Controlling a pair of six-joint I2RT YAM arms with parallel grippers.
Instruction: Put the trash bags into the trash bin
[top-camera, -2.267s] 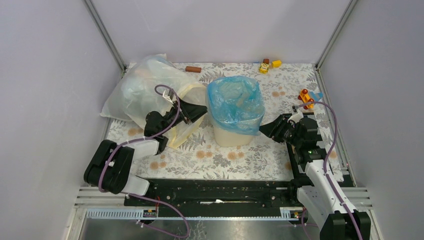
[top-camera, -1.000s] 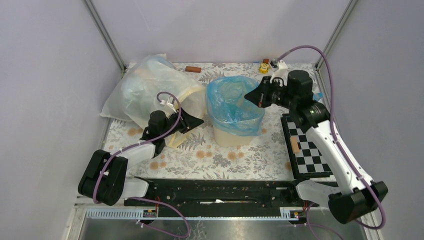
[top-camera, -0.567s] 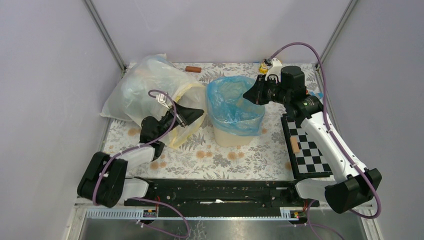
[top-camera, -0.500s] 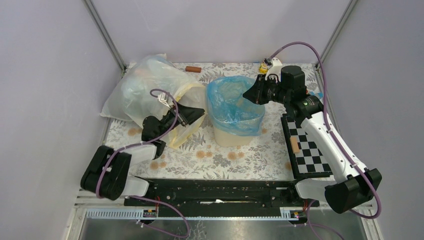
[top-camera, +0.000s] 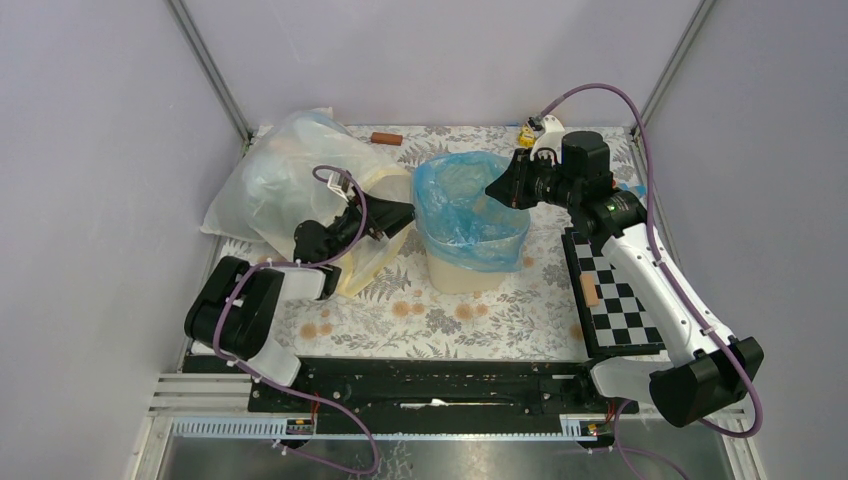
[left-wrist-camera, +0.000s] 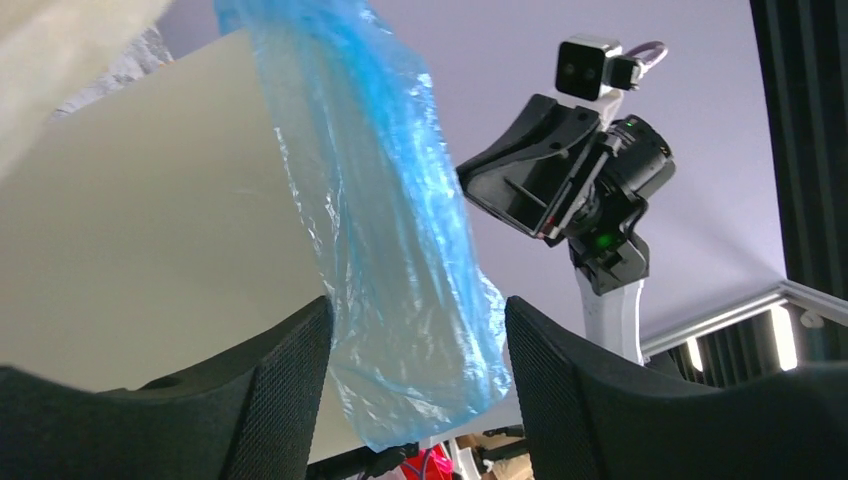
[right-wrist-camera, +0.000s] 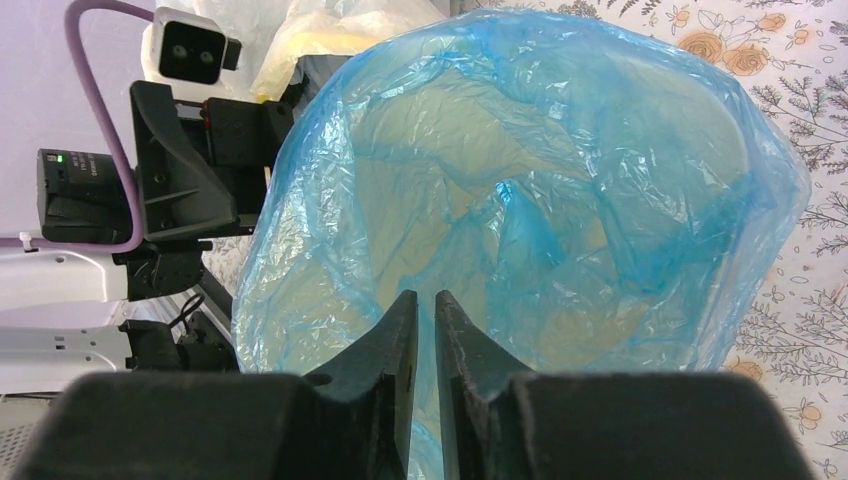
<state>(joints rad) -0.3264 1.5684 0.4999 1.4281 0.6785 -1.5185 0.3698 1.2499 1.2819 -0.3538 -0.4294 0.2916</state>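
The light-blue trash bag (top-camera: 470, 205) lines the cream trash bin (top-camera: 462, 272), its edge folded over the rim and hanging down the outside. My left gripper (top-camera: 405, 213) is high beside the bin's left wall and open. In the left wrist view, the hanging flap of the bag (left-wrist-camera: 400, 250) shows between and beyond its jaws (left-wrist-camera: 418, 330), against the bin wall (left-wrist-camera: 150, 220), untouched. My right gripper (top-camera: 490, 192) hovers over the bin's right rim. In the right wrist view, its jaws (right-wrist-camera: 426, 297) stand a narrow slit apart above the bag's mouth (right-wrist-camera: 560, 180), clamping nothing.
A large clear and pale-yellow plastic bag (top-camera: 290, 180) lies left of the bin, behind the left arm. A checkerboard (top-camera: 610, 300) with a small orange piece (top-camera: 587, 290) lies on the right. Toys (top-camera: 535, 130) and a brown cylinder (top-camera: 386, 138) sit at the back.
The right arm has swung up from the table's right side to the bin's rim, and its jaws have nearly closed. The left gripper has opened and edged nearer the bin's left wall.
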